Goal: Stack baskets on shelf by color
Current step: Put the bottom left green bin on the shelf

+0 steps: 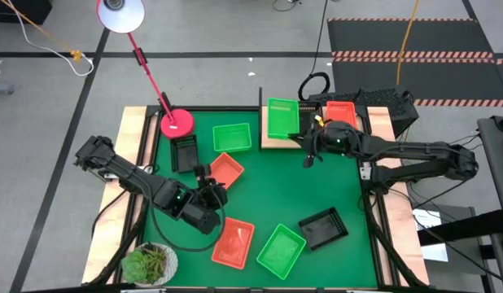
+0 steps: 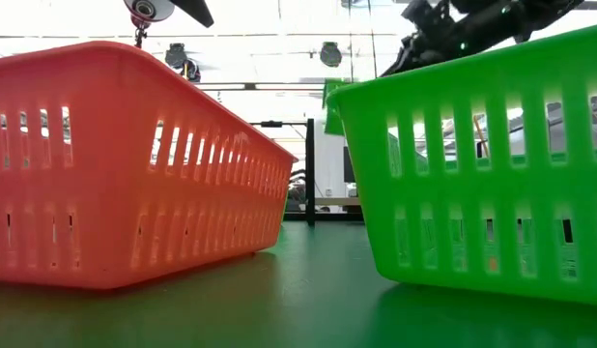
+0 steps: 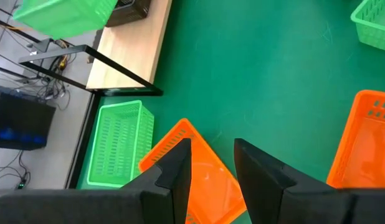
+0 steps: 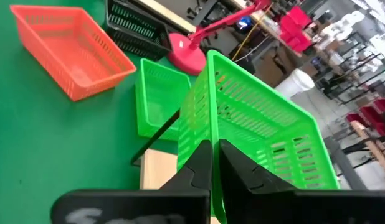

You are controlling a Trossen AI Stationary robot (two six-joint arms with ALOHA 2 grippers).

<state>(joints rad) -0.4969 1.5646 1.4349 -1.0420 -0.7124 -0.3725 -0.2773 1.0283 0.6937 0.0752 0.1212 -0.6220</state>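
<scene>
My right gripper (image 1: 307, 148) is shut on a green basket (image 1: 282, 118) held tilted over the left end of the wooden shelf (image 1: 272, 143). An orange-red basket (image 1: 341, 111) sits on the shelf's right part. My left gripper (image 1: 212, 194) is open, its fingers high above an orange-red basket (image 1: 226, 169) lying on the green mat; they do not touch it. In the left wrist view that basket (image 3: 202, 177) shows between and behind the fingers. Another green basket (image 1: 232, 137) rests flat on the mat beside the shelf. My right gripper pinches the green basket's end wall at its rim (image 4: 211, 134), one finger on each face of the thin mesh wall. The fingers come from the table's right side, slanting down. The basket is lifted and tipped up on edge above the shelf board (image 4: 158, 169).
On the mat lie two black baskets (image 1: 184, 153) (image 1: 323, 228), an orange-red basket (image 1: 234, 242) and a green basket (image 1: 281, 250) near the front. A red lamp base (image 1: 177, 123) stands at the far left, a potted plant (image 1: 150, 264) at the near left corner.
</scene>
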